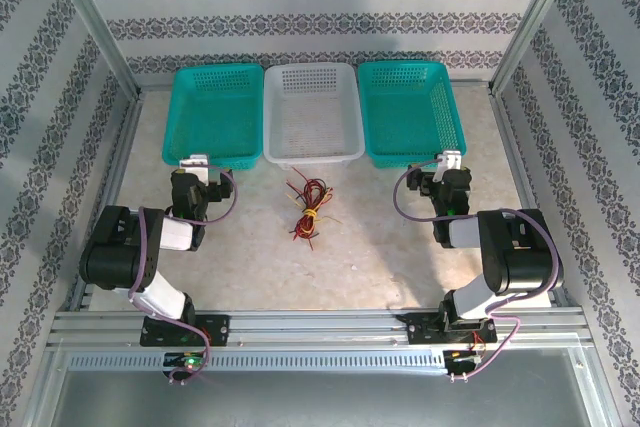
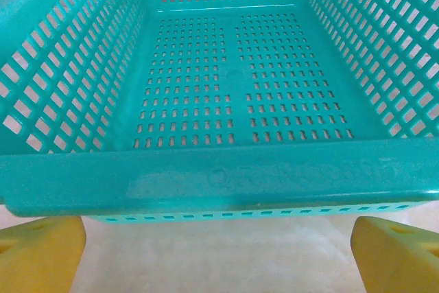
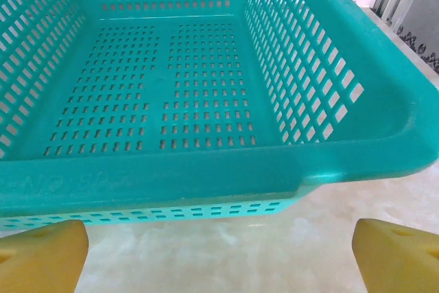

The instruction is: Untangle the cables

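Observation:
A small tangle of red, yellow and black cables lies on the table in the top view, just in front of the white basket. My left gripper rests folded back at the left, facing the left teal basket. Its yellow fingers stand wide apart with only bare table between them. My right gripper sits at the right, facing the right teal basket, its yellow fingers likewise spread with nothing held. Both grippers are well apart from the cables.
Three baskets line the back of the table: a teal one at left, a white one in the middle, a teal one at right. The teal rims lie close ahead of each wrist. Metal frame posts bound the sides.

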